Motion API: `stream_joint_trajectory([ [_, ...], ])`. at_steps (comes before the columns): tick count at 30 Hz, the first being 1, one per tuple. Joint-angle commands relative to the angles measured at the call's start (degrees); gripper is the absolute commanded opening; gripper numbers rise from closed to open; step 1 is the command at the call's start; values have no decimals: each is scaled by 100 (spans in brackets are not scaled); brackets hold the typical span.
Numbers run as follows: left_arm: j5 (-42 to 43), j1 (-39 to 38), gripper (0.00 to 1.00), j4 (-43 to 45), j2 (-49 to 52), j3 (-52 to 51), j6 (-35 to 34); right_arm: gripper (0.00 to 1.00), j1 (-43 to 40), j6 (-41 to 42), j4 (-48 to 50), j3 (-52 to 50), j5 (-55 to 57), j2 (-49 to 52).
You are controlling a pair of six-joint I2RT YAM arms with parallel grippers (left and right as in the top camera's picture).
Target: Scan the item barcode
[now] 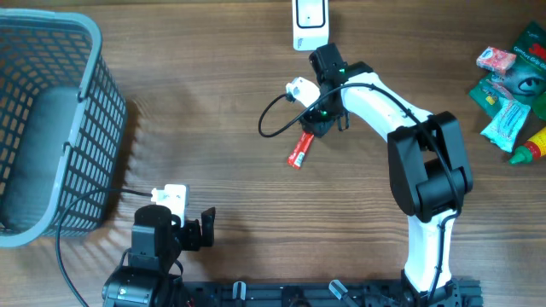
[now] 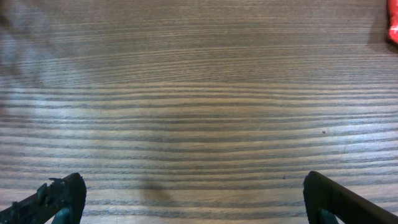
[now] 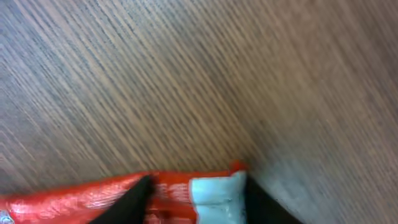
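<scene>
**Right arm.** The white-and-black right arm (image 1: 422, 162) reaches from the near edge of the wood-grain worktop (image 1: 196, 111) toward its centre. The right gripper (image 1: 312, 130) is lowered onto the upper end of the long red foil snack packet (image 1: 299, 152). In the right wrist view the jaws are closing in on that end. One black finger (image 3: 134, 199) lies over the red foil, and the other stands against the packet's tip. A pale blue-white patch (image 3: 214, 196) on the packet sits between them. The jaws are still closing on the packet.

**Task item.** The packet lies flat on the worktop near the centre, tilted. Its lower end points toward the near-left. It is just below the white handheld barcode scanner (image 1: 310, 21), which lies at the far edge, and the two are apart. No barcode can be made out on the packet.

**Left arm.** The black left gripper (image 1: 200, 228) sits at the near-left of the worktop, well apart from the packet. Its jaws are released and spread wide over bare wood, with nothing between them.

**Other items.**
- A grey plastic lattice basket (image 1: 94, 128) stands at the left edge.
- A pile of green, pink and pale blue snack packets (image 1: 508, 94) lies at the far right.
</scene>
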Motion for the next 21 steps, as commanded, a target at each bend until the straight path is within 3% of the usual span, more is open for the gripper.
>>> stream_joint_trajectory([
  [1, -57, -31, 100, 15, -4, -7, -13, 10, 70, 256, -210, -566, 144, 817],
  [2, -57, -31, 100, 15, -4, -7, -13, 4, 68, 332, -208, -566, 142, 817],
  [12, -57, -31, 100, 15, -4, -7, -13, 4, -22, 2516, -295, 205, 487, 461],
  [21, -57, -31, 100, 15, -4, -7, -13, 5, -369, 4028, -195, 249, 487, -1954],
])
